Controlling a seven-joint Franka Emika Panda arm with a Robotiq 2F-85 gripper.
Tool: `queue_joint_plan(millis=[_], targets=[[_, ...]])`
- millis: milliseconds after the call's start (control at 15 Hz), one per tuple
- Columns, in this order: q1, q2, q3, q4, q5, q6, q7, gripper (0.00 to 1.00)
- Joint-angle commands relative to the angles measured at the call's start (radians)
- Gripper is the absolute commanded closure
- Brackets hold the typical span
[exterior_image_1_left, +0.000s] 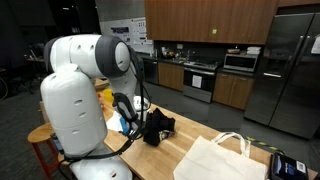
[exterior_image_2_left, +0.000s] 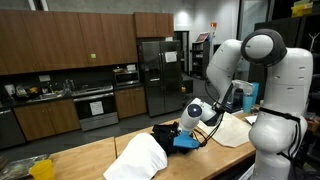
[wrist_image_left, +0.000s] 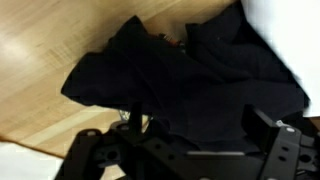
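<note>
Kitchen tabletop (wrist_image_left: 40, 60): my pincer (wrist_image_left: 187, 150) hangs wide open over the crumpled black cloth (wrist_image_left: 190, 75); loose folds cd slip out if I pinch shallow.

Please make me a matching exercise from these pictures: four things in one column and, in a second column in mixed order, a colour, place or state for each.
Column A
1. claw
2. crumpled cloth
3. bag with handles
4. fridge

Column B
a. white, on the wooden table
b. open, close to the cloth
c. black
d. steel grey, at the back of the kitchen

Pairs: 1-b, 2-c, 3-a, 4-d
</note>
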Motion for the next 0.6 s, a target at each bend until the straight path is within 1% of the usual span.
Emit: queue_joint_plan(millis=[0,67,133,200,267,533], targets=[[-0.013,0.083,-0.011,0.062,-0.073,0.112,0.036,0.00],[-0.015,0.110,-0.011,0.077,-0.102,0.137,0.028,0.00],[-0.014,0.130,-0.009,0.091,-0.126,0.151,0.018,0.25],[-0.012,0.148,-0.007,0.102,-0.149,0.154,0.017,0.26],[-0.012,0.165,-0.006,0.109,-0.165,0.154,0.017,0.30],[-0.015,0.216,-0.008,0.127,-0.208,0.147,0.016,0.63]])
